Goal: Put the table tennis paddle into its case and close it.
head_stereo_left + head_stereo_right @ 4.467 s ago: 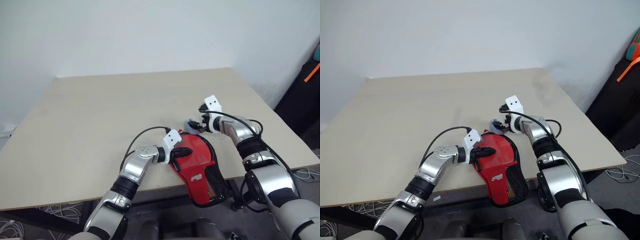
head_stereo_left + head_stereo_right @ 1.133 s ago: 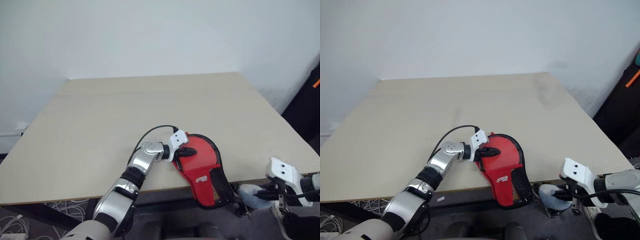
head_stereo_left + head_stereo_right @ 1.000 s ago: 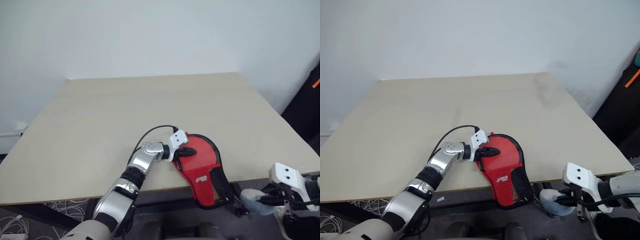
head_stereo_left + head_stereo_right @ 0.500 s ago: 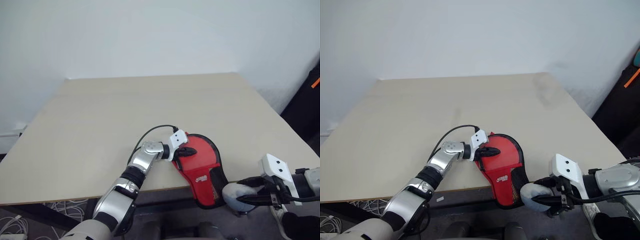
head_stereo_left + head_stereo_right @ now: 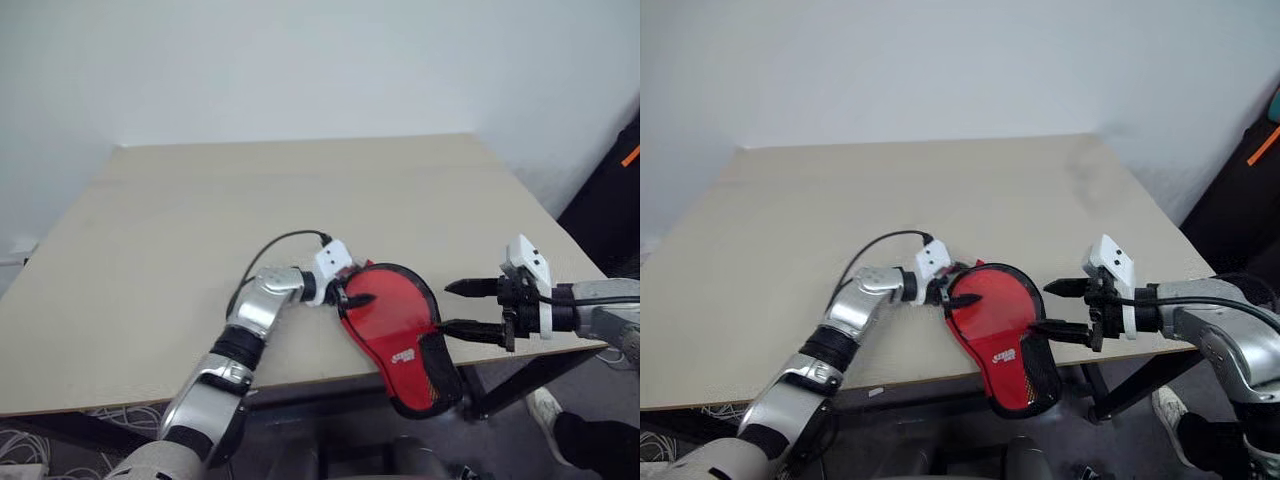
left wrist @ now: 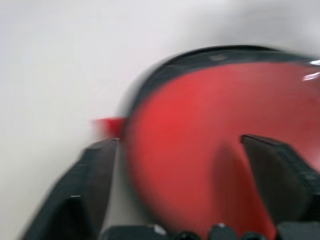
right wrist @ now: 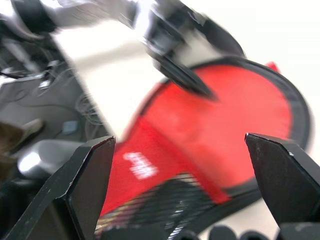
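With both the left claw [image 5: 347, 297] and right claw [image 5: 458, 308] spread wide and holding nothing, the red paddle-shaped fabric case [image 5: 395, 330] overhanging the pale wooden worktop [image 5: 180, 220] edge could, if nudged, slide off.

Most of the desk [image 5: 200, 210] lies bare, giving free passage over its far and left parts. Near the front edge the case [image 5: 395, 325] lies overhanging it, flanked by the left gripper [image 5: 345, 292] and, off the right edge, the right gripper [image 5: 462, 307], jaws spread.
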{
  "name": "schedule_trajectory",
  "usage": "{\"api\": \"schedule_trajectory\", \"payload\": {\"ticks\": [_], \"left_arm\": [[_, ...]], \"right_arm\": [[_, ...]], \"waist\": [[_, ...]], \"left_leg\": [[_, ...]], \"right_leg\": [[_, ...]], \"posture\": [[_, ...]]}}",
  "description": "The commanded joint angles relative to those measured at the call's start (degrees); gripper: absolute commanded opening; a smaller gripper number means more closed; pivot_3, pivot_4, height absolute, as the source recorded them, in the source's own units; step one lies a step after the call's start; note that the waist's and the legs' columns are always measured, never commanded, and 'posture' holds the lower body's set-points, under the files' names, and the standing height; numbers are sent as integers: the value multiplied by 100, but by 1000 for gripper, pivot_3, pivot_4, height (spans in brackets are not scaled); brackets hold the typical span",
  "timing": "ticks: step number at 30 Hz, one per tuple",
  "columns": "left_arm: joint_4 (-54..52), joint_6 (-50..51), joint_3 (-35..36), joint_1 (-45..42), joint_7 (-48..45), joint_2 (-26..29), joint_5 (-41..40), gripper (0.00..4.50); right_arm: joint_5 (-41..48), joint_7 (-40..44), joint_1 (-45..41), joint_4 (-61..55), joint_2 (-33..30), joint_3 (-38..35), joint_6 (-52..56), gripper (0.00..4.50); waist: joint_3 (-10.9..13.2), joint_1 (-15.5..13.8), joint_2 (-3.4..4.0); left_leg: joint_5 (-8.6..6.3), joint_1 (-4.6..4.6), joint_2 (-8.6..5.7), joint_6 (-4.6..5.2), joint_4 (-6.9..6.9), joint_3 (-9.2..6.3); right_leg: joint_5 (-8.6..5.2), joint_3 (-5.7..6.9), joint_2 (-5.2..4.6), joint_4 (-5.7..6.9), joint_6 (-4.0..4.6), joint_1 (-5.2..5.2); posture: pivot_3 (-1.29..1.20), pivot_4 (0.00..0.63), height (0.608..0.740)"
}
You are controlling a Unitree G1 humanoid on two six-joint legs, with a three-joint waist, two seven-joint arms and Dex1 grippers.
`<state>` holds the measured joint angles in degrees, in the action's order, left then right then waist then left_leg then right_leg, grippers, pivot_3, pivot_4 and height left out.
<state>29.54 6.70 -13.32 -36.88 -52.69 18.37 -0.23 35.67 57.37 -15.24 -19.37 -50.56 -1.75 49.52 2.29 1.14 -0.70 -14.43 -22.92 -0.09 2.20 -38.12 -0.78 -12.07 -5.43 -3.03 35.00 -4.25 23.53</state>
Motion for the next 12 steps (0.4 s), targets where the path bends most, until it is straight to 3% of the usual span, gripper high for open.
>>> {"api": "schedule_trajectory", "payload": {"ticks": [1,5,8,12], "left_arm": [[-389,6,567,-293,137,522,-144,4462],[-585,283,1079,-232,167,1100,-383,4462],[-1405,922,1676,514,364,1624,-613,4462],[-2361,1608,2278,1694,654,1863,-925,4462]], "right_arm": [[-286,-268,-520,301,205,160,-194,4500],[-498,-536,-884,547,542,331,-262,4500],[-551,-765,-1211,1054,947,317,-248,4500],[-826,-1026,-1651,1543,1437,569,-350,4500]], "waist": [[3,1,-2],[4,-2,-5],[3,22,-3],[3,92,0]], "left_leg": [[0,0,-1,1,0,2],[0,4,1,1,-6,1],[0,8,4,1,-8,4],[-2,22,10,3,6,9]], "right_leg": [[0,-1,0,-1,0,-1],[-13,2,0,-2,-22,-9],[-15,1,-1,0,-26,-11],[2,-6,-1,9,3,-11]], "posture": [[0,0,740],[0,0,740],[0,0,740],[0,0,740]]}}
